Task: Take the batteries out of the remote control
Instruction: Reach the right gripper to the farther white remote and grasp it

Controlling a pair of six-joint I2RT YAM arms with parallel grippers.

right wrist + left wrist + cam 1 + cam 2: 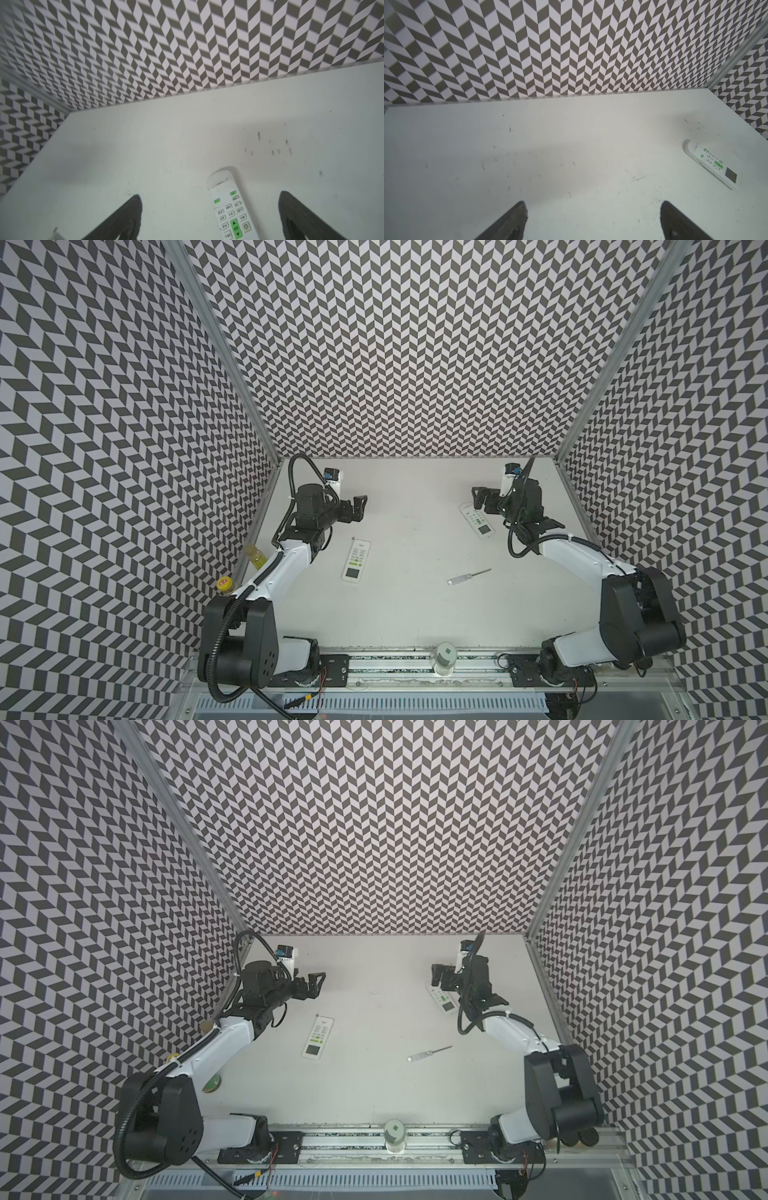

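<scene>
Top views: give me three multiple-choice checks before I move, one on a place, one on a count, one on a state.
1. The screwdriver lies: A) flat on the table, apart from both remotes B) on a remote C) standing upright.
2. Remotes in view: A) one B) two C) three.
3. The right tool is: A) shut on a remote B) shut on the screwdriver C) open.
Answers: A, bare table surrounds it; B, two white bodies show; C, its jaws stand wide apart, gripping nothing.
</scene>
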